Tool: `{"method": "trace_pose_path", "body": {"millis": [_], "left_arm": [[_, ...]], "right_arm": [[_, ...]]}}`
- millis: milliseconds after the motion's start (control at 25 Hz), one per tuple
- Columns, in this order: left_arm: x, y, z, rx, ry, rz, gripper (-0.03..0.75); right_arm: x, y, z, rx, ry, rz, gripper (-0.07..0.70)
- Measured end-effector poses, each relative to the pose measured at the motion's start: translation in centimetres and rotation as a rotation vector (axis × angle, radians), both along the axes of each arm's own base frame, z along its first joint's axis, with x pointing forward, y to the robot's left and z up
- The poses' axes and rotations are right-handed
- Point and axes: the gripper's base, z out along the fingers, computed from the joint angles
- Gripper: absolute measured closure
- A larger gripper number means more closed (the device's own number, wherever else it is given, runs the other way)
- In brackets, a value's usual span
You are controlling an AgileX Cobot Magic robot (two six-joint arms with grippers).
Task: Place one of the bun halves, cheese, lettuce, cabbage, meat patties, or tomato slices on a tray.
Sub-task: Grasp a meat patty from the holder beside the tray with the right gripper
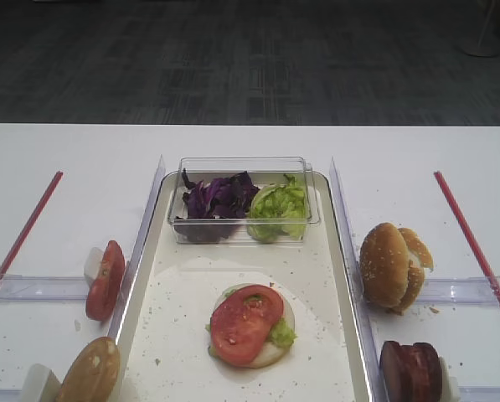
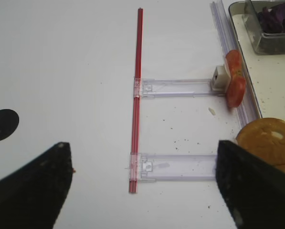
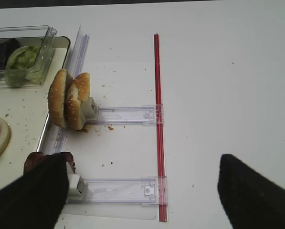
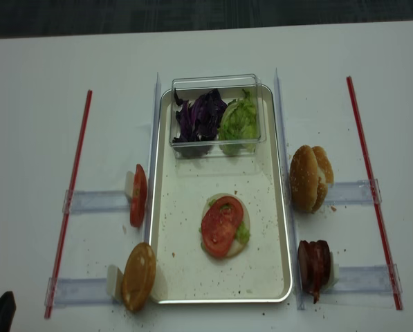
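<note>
You get no readable labels or writing anywhere. Your right gripper [image 3: 137,191] stands wide open, holding nothing. Left gripper [image 2: 142,183] open too, empty. Only the overheads fully show the tray [image 4: 272,277] centre: a tomato slice [image 4: 221,225] on lettuce, probably over a bun base.

Two high cameras look down on the counter [image 1: 233,142], one slanted from the front, one steeper and farther off; both share the tray [image 1: 333,276]. Each wrist camera sits close behind its pincer, facing forward past dark fingers [image 3: 37,195] over one tray side.
</note>
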Motion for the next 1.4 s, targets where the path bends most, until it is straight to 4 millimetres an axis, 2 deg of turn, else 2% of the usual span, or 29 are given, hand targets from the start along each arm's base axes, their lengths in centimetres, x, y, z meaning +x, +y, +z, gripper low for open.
{"method": "trace_pose_path", "body": {"millis": [1000,1160,1400], "left_arm": [[0.0,0.0,0.0,0.000,0.000,0.000,0.151],[0.0,0.0,0.0,0.000,0.000,0.000,0.151],[0.0,0.0,0.0,0.000,0.000,0.000,0.151]], "right_arm": [[0.1,0.0,0.0,0.000,0.006,0.000,-0.014],[1.4,-0.1,0.0,0.006,0.100,0.000,-0.014],[4.7,-0.3,-0.5,0.020,0.329,0.000,-0.014]]}}
